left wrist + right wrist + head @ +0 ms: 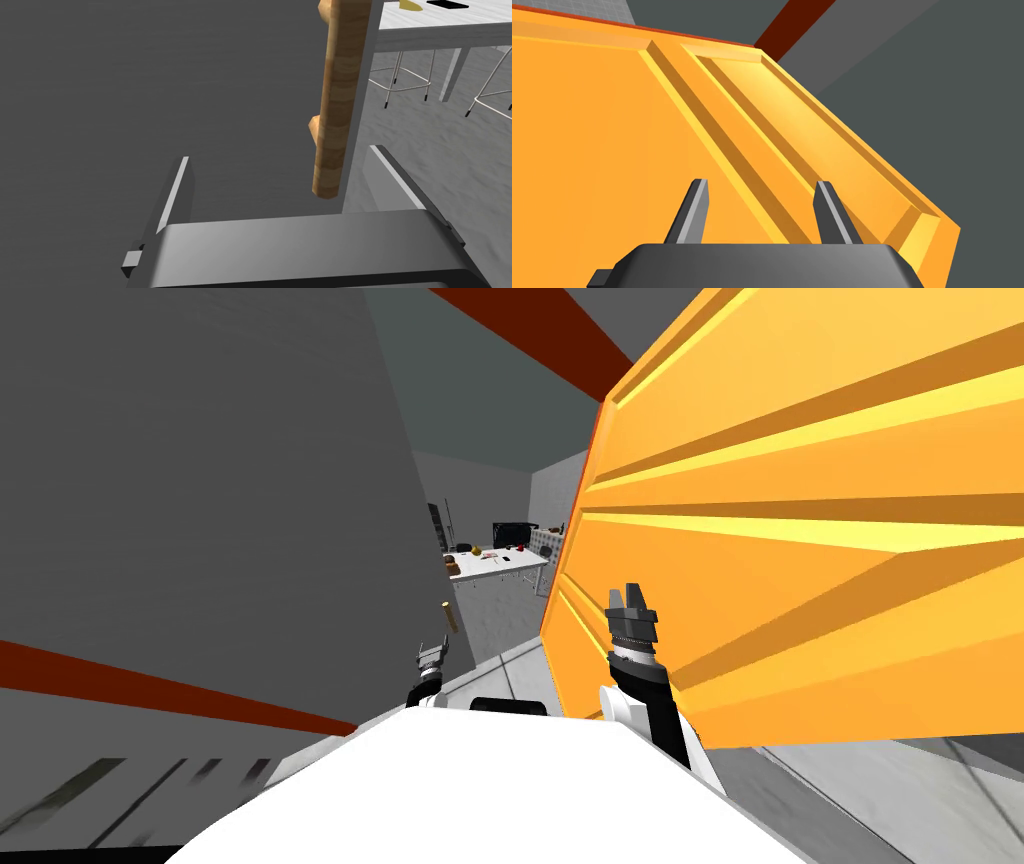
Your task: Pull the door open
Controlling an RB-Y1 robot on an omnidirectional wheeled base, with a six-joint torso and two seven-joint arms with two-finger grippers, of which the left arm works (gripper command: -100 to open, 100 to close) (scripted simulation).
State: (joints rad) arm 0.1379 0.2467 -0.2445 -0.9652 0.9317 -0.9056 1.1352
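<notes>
A dark grey door [220, 508] stands at my left, with a wooden bar handle [450, 616] near its free edge. My left gripper [432, 653] hangs just below that handle, open. In the left wrist view the handle [336, 110] has its lower end between the two fingers, nearer one finger [395, 175], and touches neither; the left gripper [282, 167] holds nothing. A big orange panelled door leaf [800, 538] stands at my right. My right gripper [630, 596] is open, close in front of the orange panels [612, 150], and in the right wrist view this gripper [762, 200] is empty.
Between the grey door and the orange leaf a narrow gap opens onto a room with a white table [505, 565] bearing small items. Wire stools [400, 80] stand under the table [440, 35]. Dark red trim [150, 688] runs along the wall at lower left.
</notes>
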